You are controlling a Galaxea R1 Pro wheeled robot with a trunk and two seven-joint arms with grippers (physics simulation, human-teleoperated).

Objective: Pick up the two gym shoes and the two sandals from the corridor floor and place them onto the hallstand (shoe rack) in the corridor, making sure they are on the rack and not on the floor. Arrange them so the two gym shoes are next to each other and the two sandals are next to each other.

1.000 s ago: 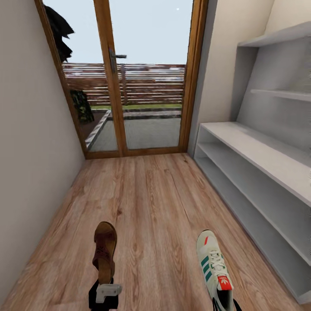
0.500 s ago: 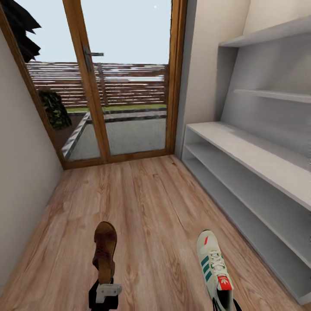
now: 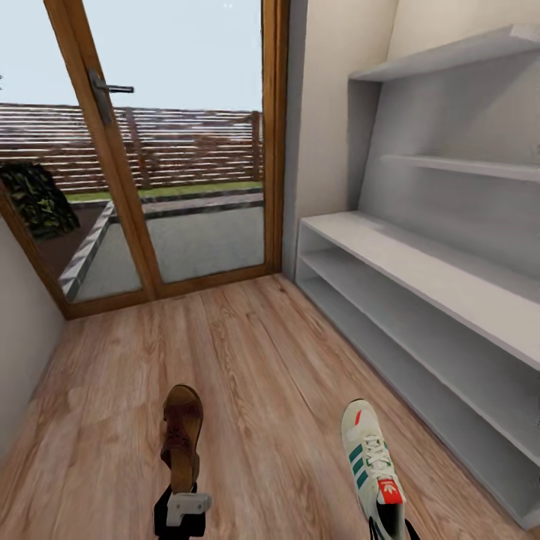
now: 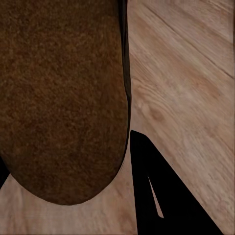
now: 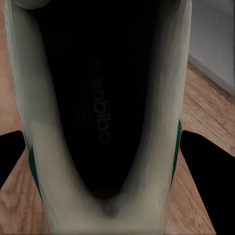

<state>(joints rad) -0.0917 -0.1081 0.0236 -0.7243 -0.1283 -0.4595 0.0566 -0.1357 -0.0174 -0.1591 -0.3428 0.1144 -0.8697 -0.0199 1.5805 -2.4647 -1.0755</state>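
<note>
The left gripper (image 3: 181,504) pinches a brown sandal (image 3: 181,435) by its heel & the right gripper (image 3: 390,525) pinches a white gym shoe (image 3: 371,461), both held above the wood floor (image 3: 255,360) near the grey shoe rack (image 3: 420,300).

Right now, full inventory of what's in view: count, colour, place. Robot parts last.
sandal: 1, reddish-brown, held at its heel end at the head view's lower left, over the floor
gym shoe: 1, white with green stripes and red patches, held at its heel at lower right
corridor floor: 1, light brown wood planks
hallstand: 1, pale grey, along the right wall, two open shelves
wall shelves: 2, pale grey, above the hallstand
glazed door: 1, wood frame, dark handle, far end
fence: 1, brown slats, outside
left gripper: 1, shut on the sandal; dark fingers
right gripper: 1, shut on the gym shoe; dark fingers
</note>
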